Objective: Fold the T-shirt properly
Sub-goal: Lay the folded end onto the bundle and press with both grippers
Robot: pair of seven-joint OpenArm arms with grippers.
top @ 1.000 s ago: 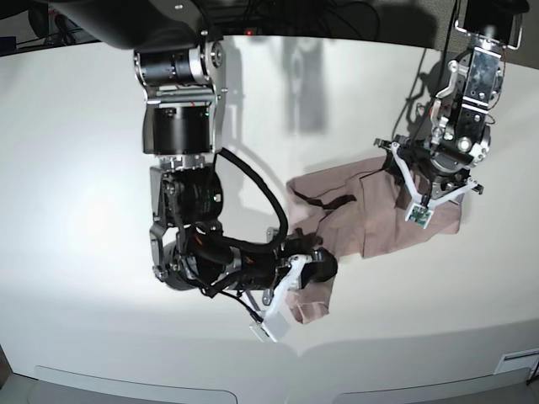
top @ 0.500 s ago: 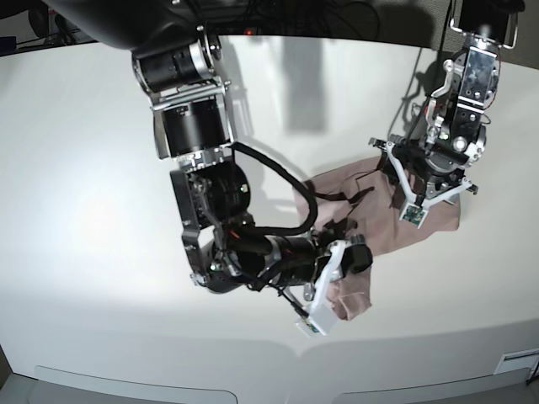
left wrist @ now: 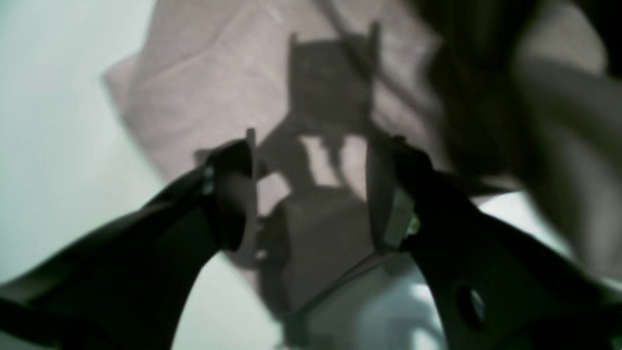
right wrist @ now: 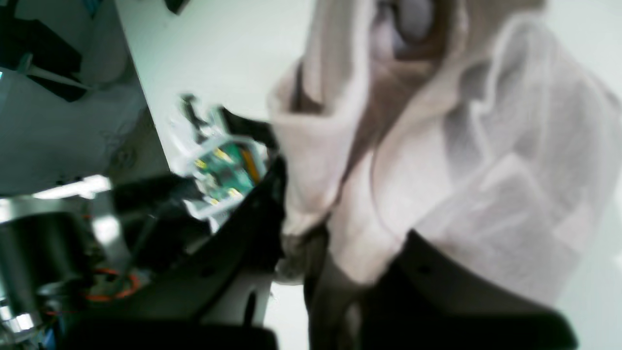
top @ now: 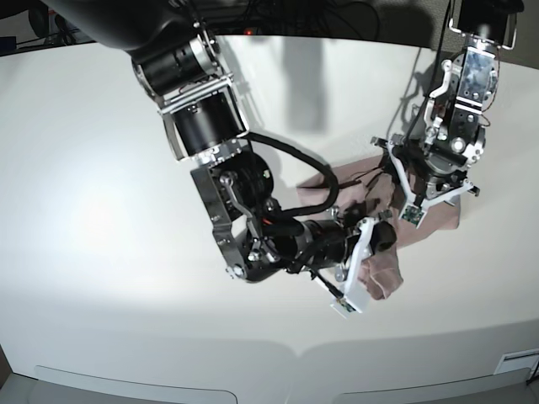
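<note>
A pale, matte white tabletop fills nearly all of the base view, curved along its far edge and lit with a soft glare on its left half. Behind that far edge the room is dark, with black cables and equipment only partly seen. A lighter strip runs along the near edge of the tabletop.

There are two arms and one piece of cloth. The T-shirt, dusty pink and wrinkled, lies bunched on the tabletop between the two sets of jaws, well to the right of centre in the base view.

The right gripper reaches in low from the left of that view, its jaws clenched on a gathered fold of the T-shirt; in the right wrist view the pink cloth bulges out just past the dark jaws and drapes away in layered folds. A green circuit board sits beside the jaws there, blurred.

The left gripper hangs over the far part of the cloth, jaws released and spread, nothing between them. In the left wrist view the two dark fingers stand well apart above the T-shirt, and their shadow falls on the cloth straight ahead of the jaws, with bare tabletop to the side.
</note>
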